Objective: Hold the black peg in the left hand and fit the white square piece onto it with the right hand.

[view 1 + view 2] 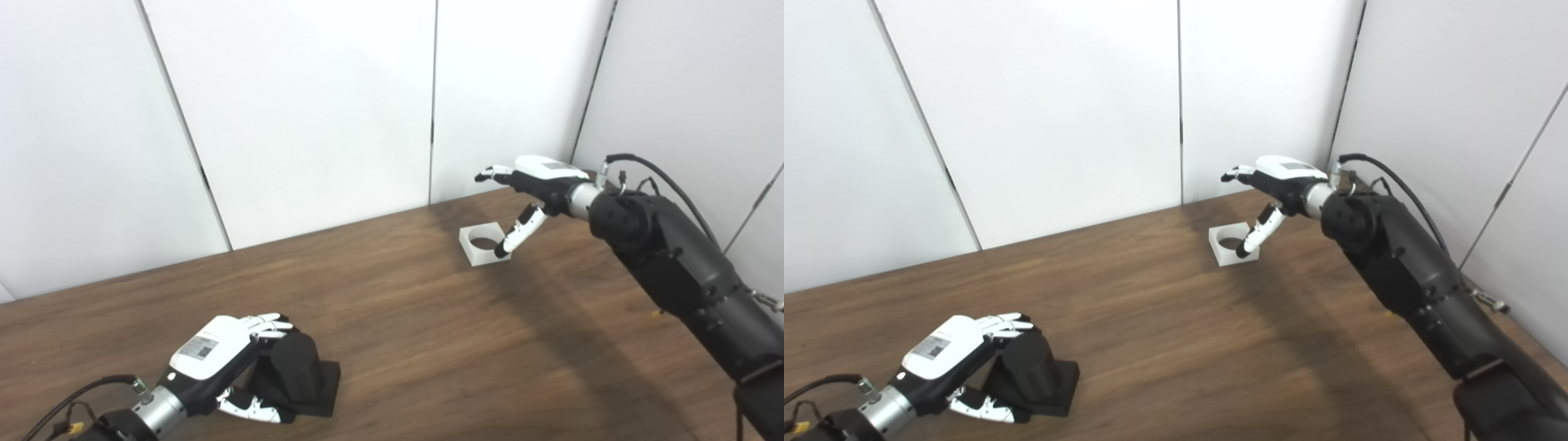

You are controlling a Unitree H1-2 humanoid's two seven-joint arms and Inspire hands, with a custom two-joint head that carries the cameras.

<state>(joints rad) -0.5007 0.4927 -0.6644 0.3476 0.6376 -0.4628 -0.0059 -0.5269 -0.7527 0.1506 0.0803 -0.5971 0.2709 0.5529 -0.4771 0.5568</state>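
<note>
Left hand (229, 367), lower left, wraps the black peg (297, 367); right hand (530, 190), fingers spread, hovers over the light, rigid white square piece (484, 245) — pinch its walls.

The worktop (429, 318) shows dark, matt wood grain. The black peg (297, 367) between the left fingers (269, 323) looks matt plastic; the white square piece (474, 251) below the right fingers (520, 233) looks smooth and matt.

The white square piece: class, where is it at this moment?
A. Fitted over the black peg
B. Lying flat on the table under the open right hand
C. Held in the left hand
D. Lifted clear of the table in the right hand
B: the white square piece lies flat on the table, the right hand above it with fingers spread, far from the black peg.
</note>
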